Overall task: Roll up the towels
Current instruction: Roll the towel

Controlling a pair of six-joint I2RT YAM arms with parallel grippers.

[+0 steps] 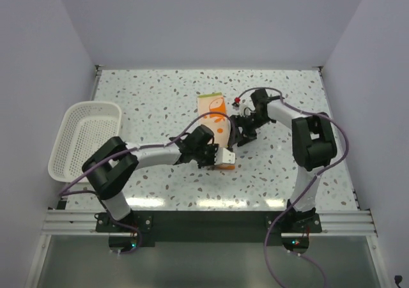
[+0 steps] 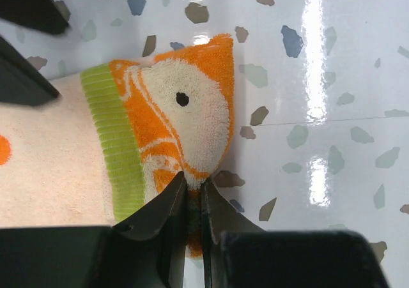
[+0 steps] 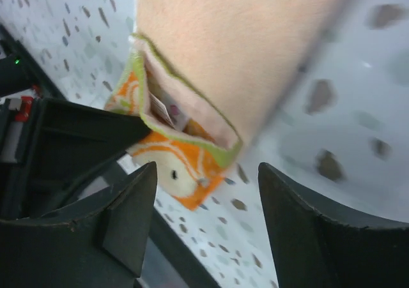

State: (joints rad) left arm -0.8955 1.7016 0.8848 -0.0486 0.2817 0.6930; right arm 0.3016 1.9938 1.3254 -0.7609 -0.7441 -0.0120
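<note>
The towel [image 1: 214,109] lies near the middle of the table [image 1: 147,103], its length running from the far edge toward the near edge. The mesh basket [image 1: 62,141] sits at the left edge, well apart from it. The left gripper [image 1: 222,160] is at the towel's near end, and the right gripper [image 1: 234,131] is just beside its right side.

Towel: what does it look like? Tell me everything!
The towel is a fluffy, narrow strip, cream in the middle, with a green ribbed band and an orange end bearing cream swirls and a black dot. It looks folded in layers, with a small tag inside. It lies on the speckled table. The left gripper pinches its orange edge; the right gripper is open near it.
</note>
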